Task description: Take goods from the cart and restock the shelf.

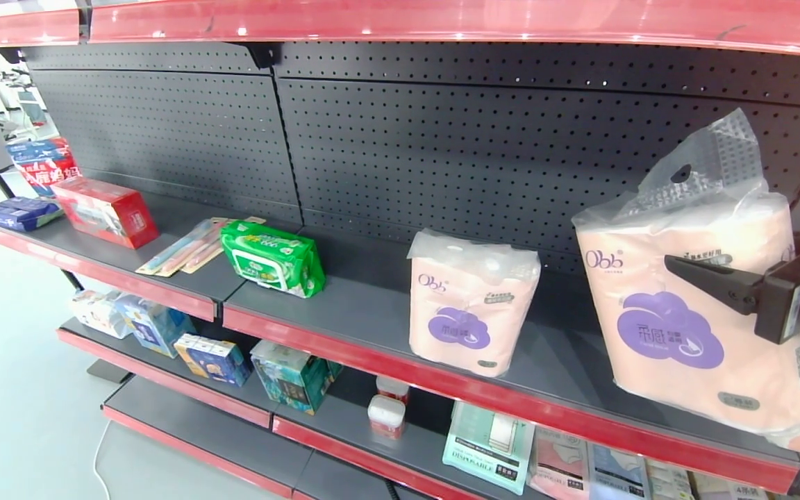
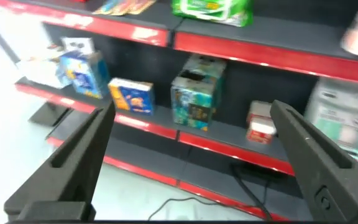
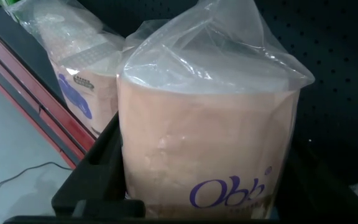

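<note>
Right hand holds the pink tissue pack between its fingers

Along the middle shelf, left to right: box, toothbrush packs, wipes pack, small tissue pack, large tissue pack (between the fingers of the right gripper).
</note>
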Tool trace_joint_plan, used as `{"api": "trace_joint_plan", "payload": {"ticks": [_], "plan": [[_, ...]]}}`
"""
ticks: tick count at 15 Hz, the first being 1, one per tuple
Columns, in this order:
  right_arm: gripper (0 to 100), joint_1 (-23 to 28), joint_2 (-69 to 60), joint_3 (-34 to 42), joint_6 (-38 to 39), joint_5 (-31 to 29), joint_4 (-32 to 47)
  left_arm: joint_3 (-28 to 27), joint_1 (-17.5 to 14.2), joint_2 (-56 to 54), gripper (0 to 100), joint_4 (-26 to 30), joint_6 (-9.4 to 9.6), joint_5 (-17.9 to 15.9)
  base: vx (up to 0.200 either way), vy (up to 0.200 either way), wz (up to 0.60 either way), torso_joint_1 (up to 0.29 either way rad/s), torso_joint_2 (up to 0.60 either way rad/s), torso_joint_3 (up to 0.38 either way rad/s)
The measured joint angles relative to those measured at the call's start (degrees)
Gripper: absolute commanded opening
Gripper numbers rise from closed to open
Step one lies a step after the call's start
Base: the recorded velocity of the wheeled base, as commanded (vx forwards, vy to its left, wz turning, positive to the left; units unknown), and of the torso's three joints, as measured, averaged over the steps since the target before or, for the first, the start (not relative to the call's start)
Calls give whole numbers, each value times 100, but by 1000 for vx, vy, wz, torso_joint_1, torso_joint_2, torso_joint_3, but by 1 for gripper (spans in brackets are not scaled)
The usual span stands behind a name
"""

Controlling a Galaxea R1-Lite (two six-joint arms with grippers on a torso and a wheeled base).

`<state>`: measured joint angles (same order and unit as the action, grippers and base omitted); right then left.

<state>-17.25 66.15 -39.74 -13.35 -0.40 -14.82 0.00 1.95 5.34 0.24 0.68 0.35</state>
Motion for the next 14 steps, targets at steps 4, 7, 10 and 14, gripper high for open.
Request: {"api": "trace_joint_plan", "payload": {"ticks": [4,7,10,14], "plan": [[0,100,4,-17,0,9,-1,0,-6,-155,100,-9,10,11,0,0,0,0,0,0],[0,111,48,0,0,7,-4,0,-206,-407,100,-9,-22,62,0,0,0,0,0,0],[0,196,232,6,-26,9,-230,0,-230,-499,100,-11,-24,62,0,0,0,0,0,0],[0,532,656,11,-68,5,-688,0,-230,-527,100,-11,-24,62,0,0,0,0,0,0]]}}
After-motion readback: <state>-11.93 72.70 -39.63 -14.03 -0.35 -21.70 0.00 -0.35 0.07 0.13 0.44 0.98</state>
